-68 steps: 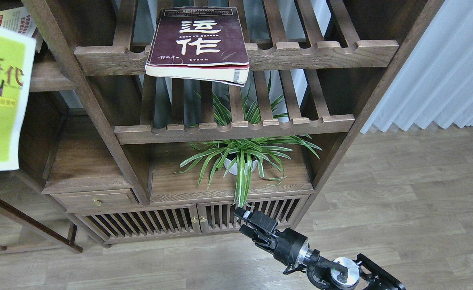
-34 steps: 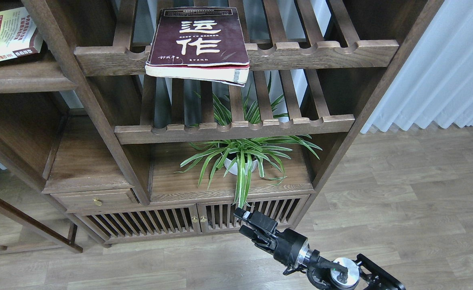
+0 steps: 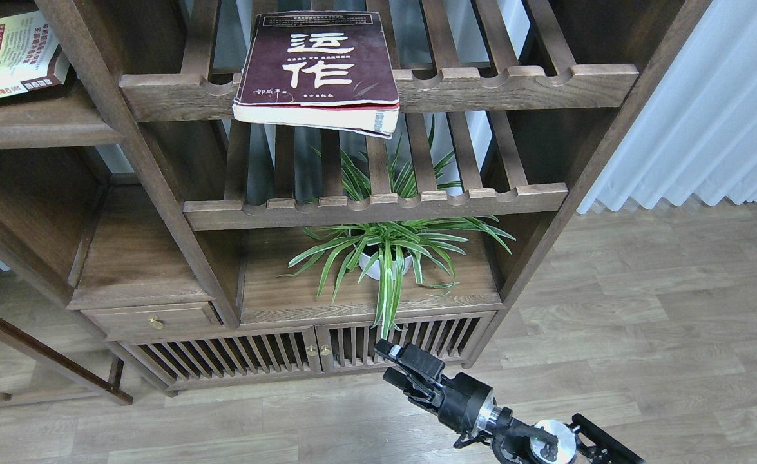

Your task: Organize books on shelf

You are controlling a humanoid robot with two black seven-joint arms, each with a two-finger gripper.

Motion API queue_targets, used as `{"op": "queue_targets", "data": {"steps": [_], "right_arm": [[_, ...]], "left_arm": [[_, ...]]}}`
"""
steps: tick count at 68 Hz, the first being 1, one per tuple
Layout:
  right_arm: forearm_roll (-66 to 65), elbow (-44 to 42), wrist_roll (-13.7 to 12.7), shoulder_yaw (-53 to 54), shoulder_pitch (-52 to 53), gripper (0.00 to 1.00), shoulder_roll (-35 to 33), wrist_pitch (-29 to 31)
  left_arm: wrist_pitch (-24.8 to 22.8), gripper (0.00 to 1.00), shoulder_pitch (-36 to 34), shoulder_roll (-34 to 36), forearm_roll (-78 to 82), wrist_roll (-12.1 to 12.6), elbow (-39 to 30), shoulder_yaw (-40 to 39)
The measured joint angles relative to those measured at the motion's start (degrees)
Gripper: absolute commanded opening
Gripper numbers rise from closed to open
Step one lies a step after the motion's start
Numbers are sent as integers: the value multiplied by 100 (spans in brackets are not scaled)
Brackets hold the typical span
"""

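Books are seen well above the right pincer (image 3: 392, 364): a maroon book (image 3: 319, 67) lies flat on a slatted rack (image 3: 520, 87), a smaller book (image 3: 9, 55) lies up-left on the shelf (image 3: 37, 125), while the pincer's fingers are held slightly apart, gripping nothing.

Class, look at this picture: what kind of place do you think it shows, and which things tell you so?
Probably a living room or study in a home. Clues: a dark wooden bookcase holding a maroon book, a potted plant on its lower shelf, wood flooring, and a white curtain.
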Motion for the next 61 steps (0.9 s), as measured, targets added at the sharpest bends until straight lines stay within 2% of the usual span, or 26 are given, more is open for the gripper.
{"op": "queue_targets", "data": {"steps": [13, 34, 61], "right_arm": [[0, 10, 0, 0, -61, 100, 0, 0], [0, 10, 0, 0, -101, 100, 0, 0], [0, 5, -1, 1, -169, 100, 0, 0]], "left_arm": [[0, 0, -197, -299, 0, 72, 143, 1], [0, 0, -543, -931, 1, 363, 670, 1], [0, 0, -1218, -1676, -2, 394, 1186, 10]]}}
